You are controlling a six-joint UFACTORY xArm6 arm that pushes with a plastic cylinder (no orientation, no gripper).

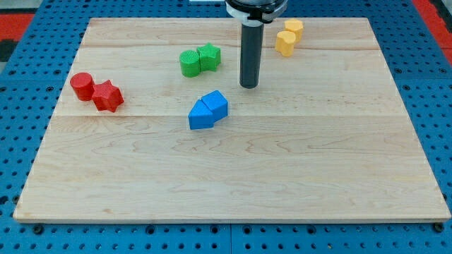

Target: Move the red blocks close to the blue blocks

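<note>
Camera view: no jaws, bare rod holding nothing. My tip [248,86] sits right of the blue blocks [207,110]; red blocks [97,91] far left.

Pale wooden board [233,176]; blue perforated table [21,141] beneath.

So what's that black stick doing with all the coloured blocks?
I'm meant to push the red blocks over to the blue ones. My tip rests on the board, touching nothing, just to the view's right of the two blue blocks. The red cylinder and red star sit far off at the view's left, not moved yet.
</note>
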